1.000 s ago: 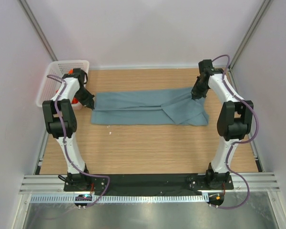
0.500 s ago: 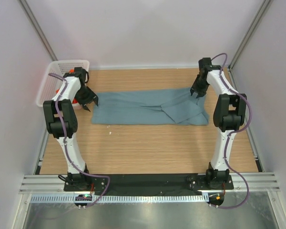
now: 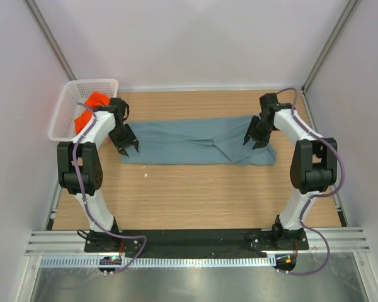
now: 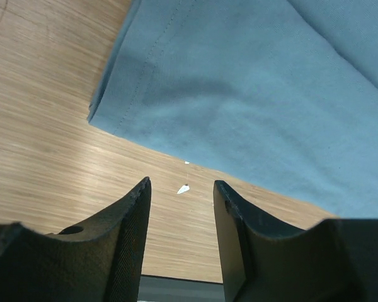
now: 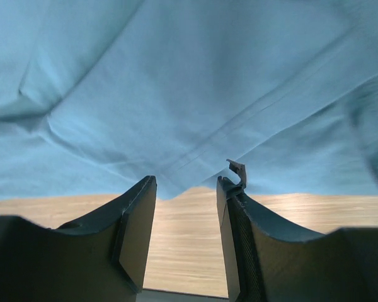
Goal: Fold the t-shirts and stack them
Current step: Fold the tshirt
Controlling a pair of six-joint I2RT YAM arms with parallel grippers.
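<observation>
The grey-blue t-shirt [image 3: 198,141] lies flat in a long folded band across the far half of the table, also filling the left wrist view [image 4: 258,94] and the right wrist view [image 5: 189,82]. The orange t-shirt [image 3: 88,110] is bunched in the white basket [image 3: 82,88]. My left gripper [image 3: 127,146] hovers open over the shirt's left end [image 4: 181,182], nothing between its fingers. Above the shirt's right end, my right gripper [image 3: 255,139] stands open too [image 5: 186,181], holding nothing.
The basket sits at the far left corner against the wall. A small white scrap [image 4: 183,188] lies on the wood just in front of the shirt's left end. Bare wooden table [image 3: 195,195] stretches between the shirt and the arm bases.
Both grippers let go of the grey-blue shirt's ends and opened. Each then moved inward and toward the near side, over the shirt. The shirt lies still.
</observation>
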